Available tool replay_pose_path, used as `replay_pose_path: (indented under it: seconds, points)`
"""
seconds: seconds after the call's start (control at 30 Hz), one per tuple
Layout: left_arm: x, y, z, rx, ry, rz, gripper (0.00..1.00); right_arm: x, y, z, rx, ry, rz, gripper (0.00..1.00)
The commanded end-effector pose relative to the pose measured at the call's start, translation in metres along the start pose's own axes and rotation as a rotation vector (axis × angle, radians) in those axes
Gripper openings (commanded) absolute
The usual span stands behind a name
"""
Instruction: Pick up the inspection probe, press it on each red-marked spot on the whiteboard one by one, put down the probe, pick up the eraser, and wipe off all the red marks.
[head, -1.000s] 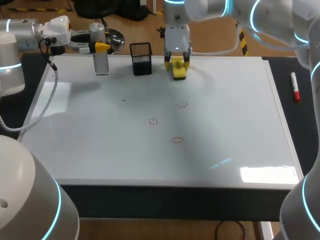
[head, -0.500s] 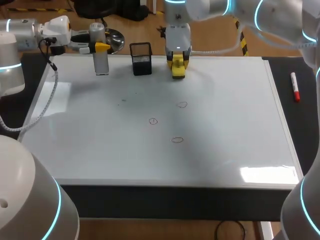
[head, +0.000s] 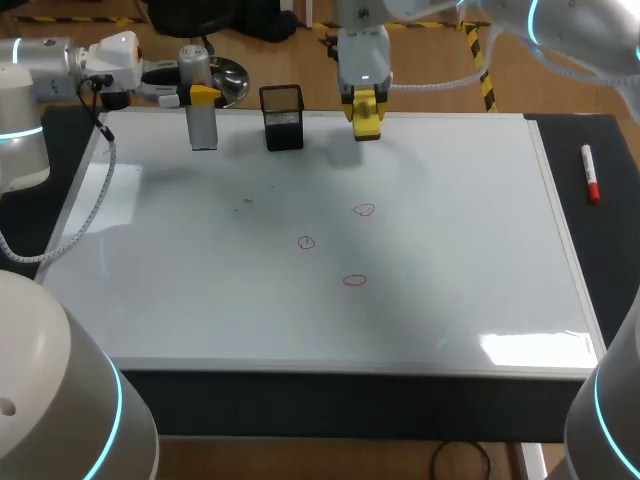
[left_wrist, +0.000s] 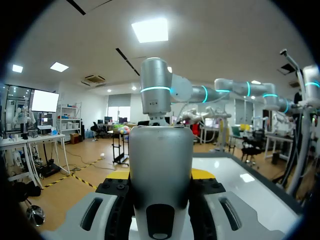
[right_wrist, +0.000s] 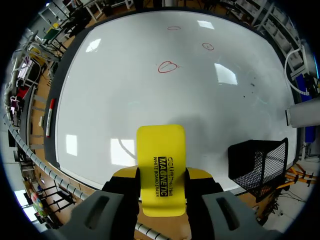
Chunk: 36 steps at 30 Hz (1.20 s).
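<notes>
Far edge of the whiteboard (head: 470, 250), middle: right claw (right_wrist: 161, 176) is clamped on the yellow eraser (head: 367, 112), which looks lifted off the surface, just right of the black mesh holder (head: 283, 117). Left claw (left_wrist: 161, 175) is closed on the grey probe (head: 200, 120), upright at the board's far-left corner. Three red marks (head: 364, 210) (head: 306, 242) (head: 354, 280) sit unwiped mid-board, well apart from the eraser; my read is that the eraser pickup is done, the probe isn't released, and all the wiping is left.
</notes>
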<state>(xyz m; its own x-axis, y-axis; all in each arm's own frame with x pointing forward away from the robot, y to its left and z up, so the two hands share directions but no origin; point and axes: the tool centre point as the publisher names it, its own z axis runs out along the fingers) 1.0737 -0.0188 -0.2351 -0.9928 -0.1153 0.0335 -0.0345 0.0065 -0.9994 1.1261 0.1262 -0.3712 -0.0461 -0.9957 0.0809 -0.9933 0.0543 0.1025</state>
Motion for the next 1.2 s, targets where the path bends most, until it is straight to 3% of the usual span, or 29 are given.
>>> replay_pose_path:
  seconds: [0.03, 0.7, 0.93, 1.2]
  points:
    - [0.000, -0.001, 0.000, 0.000, 0.000, 0.001, 0.00, 0.024, 0.012, -0.018, 0.077, -0.002, 0.020, 0.00]
    - [0.000, -0.001, 0.000, 0.000, 0.000, 0.001, 0.00, 0.113, 0.045, -0.016, 0.138, 0.001, 0.271, 0.00]
    - [0.000, -0.001, 0.000, 0.000, 0.000, 0.001, 0.00, 0.141, 0.053, -0.003, 0.119, -0.011, 0.332, 0.00]
    - [0.000, -0.001, 0.000, 0.000, 0.000, 0.001, 0.00, 0.159, 0.056, 0.007, 0.112, -0.038, 0.385, 0.00]
